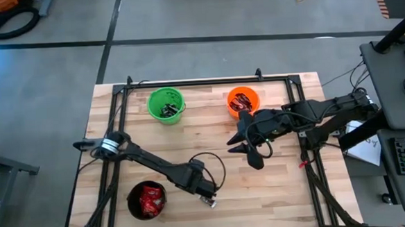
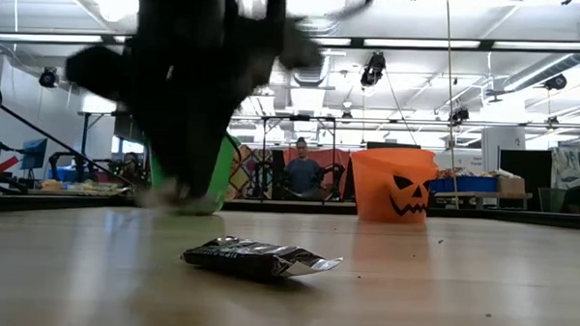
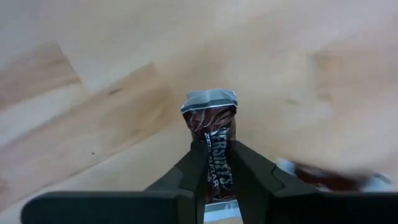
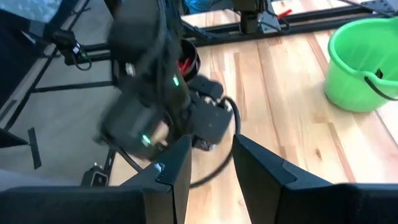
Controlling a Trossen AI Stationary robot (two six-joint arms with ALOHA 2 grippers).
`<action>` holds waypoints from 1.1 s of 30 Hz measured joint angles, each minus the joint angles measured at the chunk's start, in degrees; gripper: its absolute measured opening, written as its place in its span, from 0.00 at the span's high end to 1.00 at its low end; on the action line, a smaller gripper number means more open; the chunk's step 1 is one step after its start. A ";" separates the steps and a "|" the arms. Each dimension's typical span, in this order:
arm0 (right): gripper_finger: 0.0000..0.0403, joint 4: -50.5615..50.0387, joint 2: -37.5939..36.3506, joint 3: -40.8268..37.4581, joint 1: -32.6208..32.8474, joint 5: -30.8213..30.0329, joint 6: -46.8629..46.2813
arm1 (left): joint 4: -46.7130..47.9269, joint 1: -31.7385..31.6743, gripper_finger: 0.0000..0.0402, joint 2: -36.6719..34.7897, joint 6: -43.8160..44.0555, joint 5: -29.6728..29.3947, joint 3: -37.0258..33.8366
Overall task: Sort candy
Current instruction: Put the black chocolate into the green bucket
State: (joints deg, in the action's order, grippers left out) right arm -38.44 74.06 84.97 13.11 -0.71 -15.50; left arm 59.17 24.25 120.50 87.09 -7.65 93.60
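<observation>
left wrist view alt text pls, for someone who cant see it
The left end effector has its two dark fingers closed around a dark brown-red candy bar, its crimped silver end pointing away. Pale wooden table fills the background, with another blurred wrapper beside.

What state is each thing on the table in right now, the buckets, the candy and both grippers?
Left gripper: down at the table, jaws around a dark brown-red bar.
Right gripper: above the table, jaws parted, empty.
Green bucket: upright, dark candy inside.
Orange bucket: upright, red-brown candy inside.
Black bucket: upright, red packets inside.
Black-silver bar: lying flat on the table, untouched.
</observation>
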 joint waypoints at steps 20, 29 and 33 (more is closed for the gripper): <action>0.72 -4.93 -5.13 -0.03 1.04 1.61 1.99 | -1.20 -0.17 1.00 -22.64 -21.82 -9.89 10.41; 0.72 -5.10 -5.19 -4.53 2.36 2.07 -1.01 | -0.86 0.28 1.00 -23.64 -28.79 -12.78 9.79; 0.72 -5.21 -5.11 -7.52 2.92 2.32 -2.34 | -0.86 0.60 0.96 -18.54 -38.36 -11.92 9.09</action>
State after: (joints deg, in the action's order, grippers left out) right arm -43.66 68.95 77.45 16.03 1.61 -17.85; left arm 58.30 24.85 101.96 48.74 -19.57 102.69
